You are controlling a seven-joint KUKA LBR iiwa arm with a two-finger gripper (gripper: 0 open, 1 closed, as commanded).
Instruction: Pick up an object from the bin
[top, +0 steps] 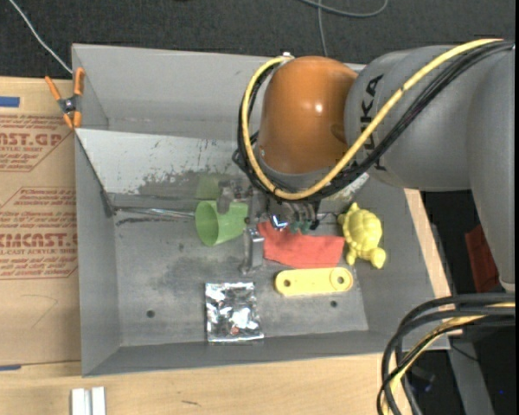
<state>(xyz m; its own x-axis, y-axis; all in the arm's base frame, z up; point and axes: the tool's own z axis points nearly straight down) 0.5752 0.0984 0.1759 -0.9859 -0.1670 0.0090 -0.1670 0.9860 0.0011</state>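
The arm reaches in from the right, and its orange cover hangs over the far middle of the grey bin. Below the cover the pincer is down near the bin floor. It stands in the gap between a green cup, which lies on its side just to the left, and a red flat piece just to the right. Its metal tip is close beside both. The wrist hides most of the pincer, so I cannot tell whether it is spread or pressed together, or whether it grips either thing.

A yellow flat bar with two holes lies just near of the red piece. A yellow toy figure sits at the red piece's right end. A crumpled silver foil packet lies apart from the rest, by the near wall.
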